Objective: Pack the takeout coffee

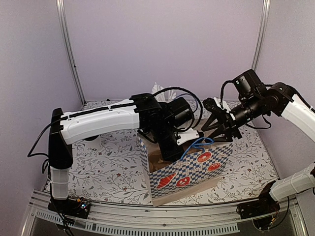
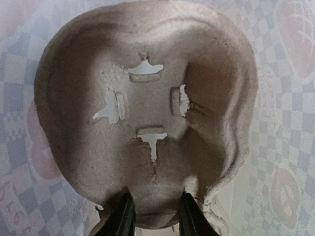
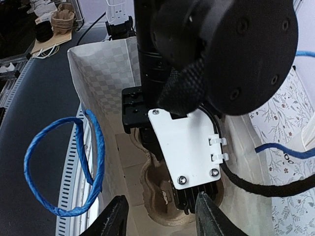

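Coffee cup not clearly shown in any view. Only candidate: dark patch (image 1: 91, 139) on worktop (image 1: 113, 169), under white link of left arm (image 1: 103, 120), well left of bag (image 1: 189, 174). Possibly black lid seen from above; mostly hidden, cannot tell. White wall, lettering, pose unreadable. Wrist views give nothing usable on it.

Rough matt pulp carrier (image 2: 216, 98), smooth paper bag (image 1: 197, 172)
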